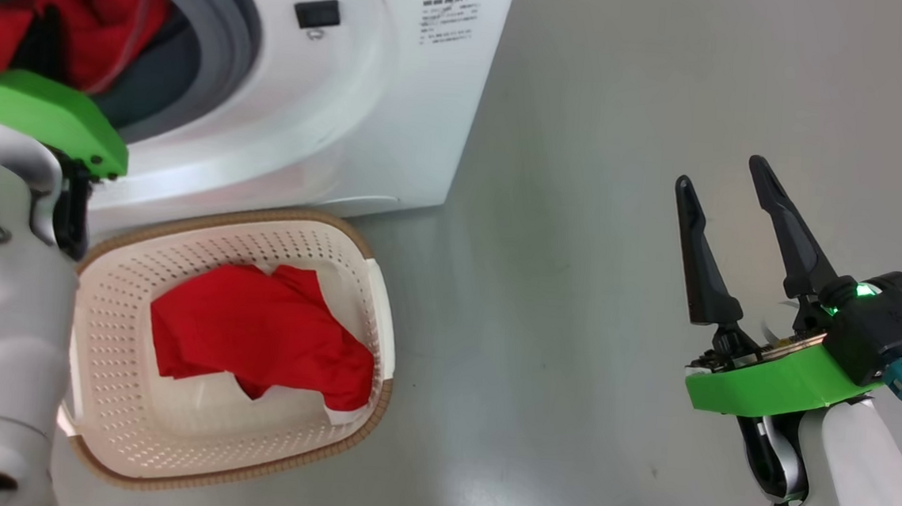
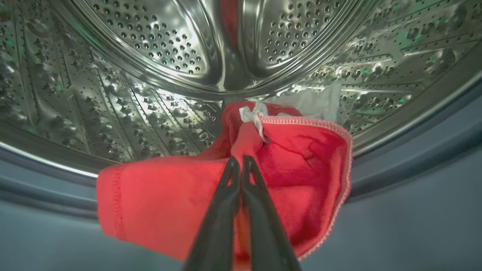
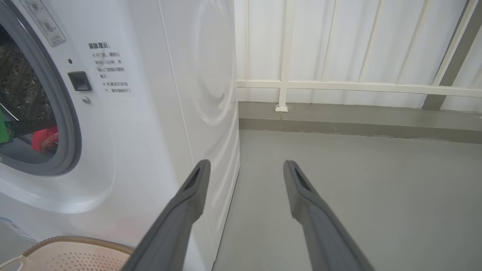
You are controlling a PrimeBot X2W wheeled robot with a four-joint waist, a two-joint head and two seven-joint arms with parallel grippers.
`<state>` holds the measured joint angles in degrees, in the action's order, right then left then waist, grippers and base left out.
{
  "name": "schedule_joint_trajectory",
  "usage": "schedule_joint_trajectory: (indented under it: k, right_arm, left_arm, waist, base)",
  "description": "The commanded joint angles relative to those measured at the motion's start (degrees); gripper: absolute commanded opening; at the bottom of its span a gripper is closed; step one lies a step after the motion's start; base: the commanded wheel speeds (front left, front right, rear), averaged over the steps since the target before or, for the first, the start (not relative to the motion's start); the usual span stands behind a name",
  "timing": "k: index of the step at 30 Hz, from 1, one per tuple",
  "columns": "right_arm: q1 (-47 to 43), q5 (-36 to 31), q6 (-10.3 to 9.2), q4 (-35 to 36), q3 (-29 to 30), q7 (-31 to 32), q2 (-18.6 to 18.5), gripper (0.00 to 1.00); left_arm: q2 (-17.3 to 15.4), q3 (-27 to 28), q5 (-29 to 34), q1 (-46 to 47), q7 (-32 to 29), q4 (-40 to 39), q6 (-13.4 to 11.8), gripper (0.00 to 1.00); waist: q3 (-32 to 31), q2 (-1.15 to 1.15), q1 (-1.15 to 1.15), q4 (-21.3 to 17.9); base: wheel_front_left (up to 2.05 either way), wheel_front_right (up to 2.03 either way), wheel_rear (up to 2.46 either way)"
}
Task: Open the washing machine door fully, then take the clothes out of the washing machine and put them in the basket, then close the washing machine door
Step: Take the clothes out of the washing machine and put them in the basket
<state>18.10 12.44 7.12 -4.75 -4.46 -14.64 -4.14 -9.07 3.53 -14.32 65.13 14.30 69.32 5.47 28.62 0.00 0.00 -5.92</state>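
The left gripper [image 2: 241,160] is clenched, its two smooth dark fingers pressed together on a bunched fold of a red garment [image 2: 301,177]. The garment is soft knit with a stitched pink-white edge, and a scrap of white fabric shows just beyond the fingertips. It lies at the mouth of the washing machine [image 1: 399,83], draped from the drum [image 2: 150,49] over the grey rubber ring [image 2: 414,169] toward the wrist. The left wrist view best shows the drum's shiny steel, perforated, dimpled and ribbed. The head view instead shows the glossy white boxy front and, below the left gripper, the basket [image 1: 139,279]. It is a cream perforated plastic rounded rectangle with a brown woven-look rim, and it holds a second red garment [image 1: 255,334], crumpled. The right gripper [image 1: 720,173] hangs released, fingers spread, over bare grey floor [image 1: 575,293], well apart from both. Its wrist view shows the machine's side panel left of its fingers and a white railing [image 3: 286,84] ahead.
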Motion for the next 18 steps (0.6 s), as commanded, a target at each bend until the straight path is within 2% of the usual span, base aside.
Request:
schedule_joint_trajectory:
  k: [1,8,18]
  right_arm:
    - [-0.73,0.1,0.36,1.21,-0.83,-0.36,-0.21,1.0]
    - [-2.05,0.04,0.36,1.24,-0.01,-0.36,-0.18,1.0]
    - [-4.36,-0.05,0.36,1.19,1.14,-0.36,-0.15,1.0]
  left_arm:
    - [-2.34,0.79,-0.42,-1.64,0.61,-2.18,0.3,0.0]
    - [-0.98,2.4,-0.25,-9.47,0.68,-17.28,0.82,0.0]
    - [2.34,3.62,1.04,-20.79,0.69,-33.36,1.3,0.0]
  waist:
    - [-1.03,0.0,0.0,0.72]
    - [-3.75,0.0,0.0,2.2]
    - [-8.55,0.0,0.0,4.35]
  base:
    - [0.0,0.0,0.0]
    - [0.0,0.0,0.0]
    - [0.0,0.0,0.0]
